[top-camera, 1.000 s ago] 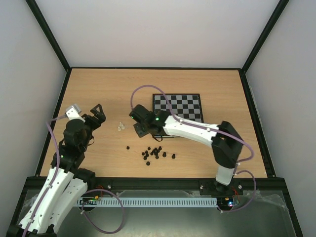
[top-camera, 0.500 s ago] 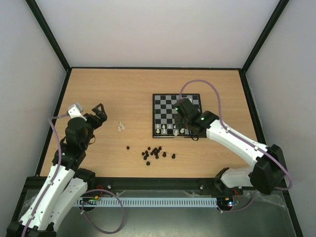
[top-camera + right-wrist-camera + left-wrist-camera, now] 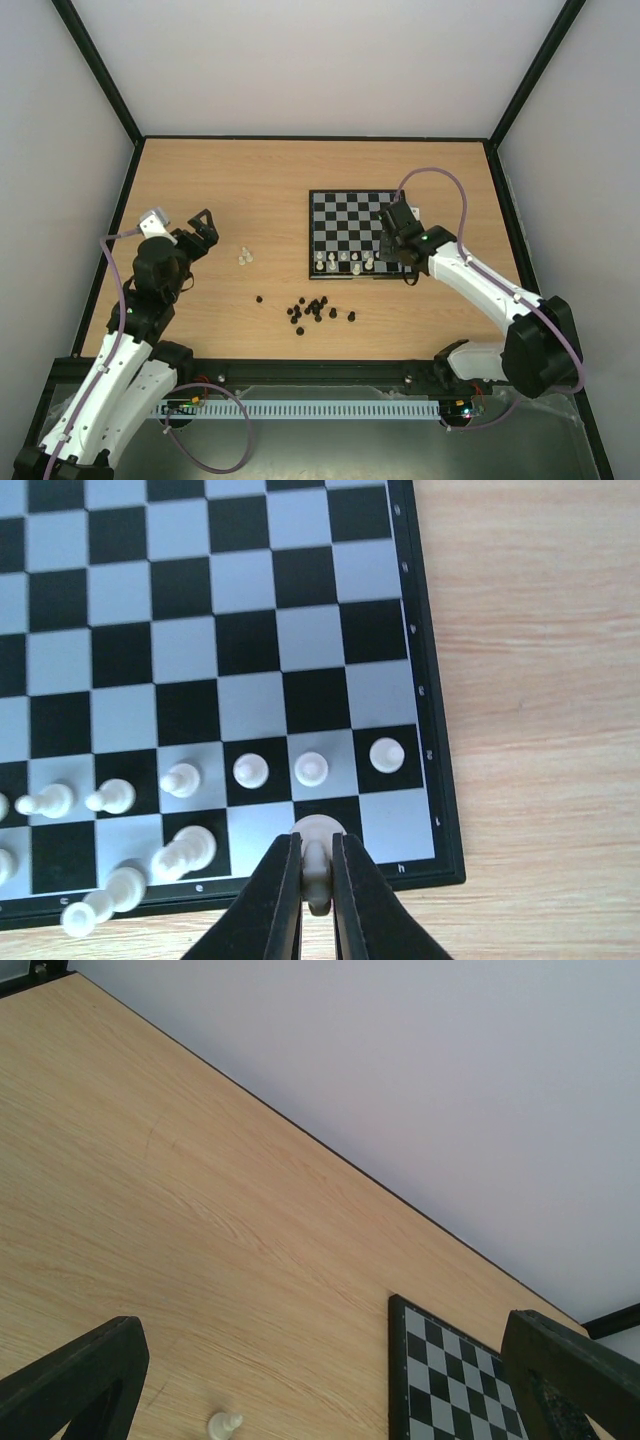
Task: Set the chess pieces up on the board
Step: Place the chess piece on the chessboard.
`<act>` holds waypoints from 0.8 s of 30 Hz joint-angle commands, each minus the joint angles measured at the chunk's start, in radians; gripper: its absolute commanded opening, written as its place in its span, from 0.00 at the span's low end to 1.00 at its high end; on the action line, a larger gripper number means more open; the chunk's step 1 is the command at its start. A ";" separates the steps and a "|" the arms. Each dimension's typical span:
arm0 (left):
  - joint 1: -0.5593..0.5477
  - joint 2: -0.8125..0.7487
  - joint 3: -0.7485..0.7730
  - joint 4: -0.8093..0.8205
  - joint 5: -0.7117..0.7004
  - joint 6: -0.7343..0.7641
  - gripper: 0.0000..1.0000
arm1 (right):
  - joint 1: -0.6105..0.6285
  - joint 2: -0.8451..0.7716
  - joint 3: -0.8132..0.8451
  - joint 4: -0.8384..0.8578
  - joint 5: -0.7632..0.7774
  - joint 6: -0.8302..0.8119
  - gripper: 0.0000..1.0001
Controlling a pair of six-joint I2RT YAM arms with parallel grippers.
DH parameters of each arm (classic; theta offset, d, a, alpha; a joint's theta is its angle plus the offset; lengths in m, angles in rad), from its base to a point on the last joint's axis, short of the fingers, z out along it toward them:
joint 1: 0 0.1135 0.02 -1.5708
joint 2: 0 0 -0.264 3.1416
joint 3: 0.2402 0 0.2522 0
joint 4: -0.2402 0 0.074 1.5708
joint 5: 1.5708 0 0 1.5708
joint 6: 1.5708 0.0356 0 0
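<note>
Right gripper (image 3: pixel 318 885): jaws pinching one white piece (image 3: pixel 318 838) on the board (image 3: pixel 425 680), near row, second square from its right corner, behind the pawns (image 3: pixel 311 769); likely gripped upright to seat it squarely.

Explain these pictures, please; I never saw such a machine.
Two white robot arms stand at the edge of a wooden table. One picture looks down from above; two come from wrist cameras. On the table lies a flat black-and-grey chessboard with small white plastic chess pieces along its near side; a few more white pieces and some small black pieces lie beside it. The right gripper is shut on one white piece near the board's corner. The left gripper is open and empty.
</note>
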 commanded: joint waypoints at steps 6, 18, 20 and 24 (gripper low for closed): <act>0.006 0.005 -0.012 0.029 0.034 0.009 1.00 | -0.007 0.041 -0.110 0.053 -0.012 0.078 0.08; 0.004 -0.003 -0.011 0.026 0.036 0.009 0.99 | -0.007 0.128 -0.167 0.118 -0.014 0.084 0.08; 0.005 -0.003 -0.012 0.026 0.035 0.009 1.00 | -0.007 0.144 -0.166 0.128 -0.014 0.081 0.08; 0.004 -0.004 -0.012 0.025 0.031 0.009 1.00 | -0.007 0.169 -0.160 0.140 -0.010 0.075 0.08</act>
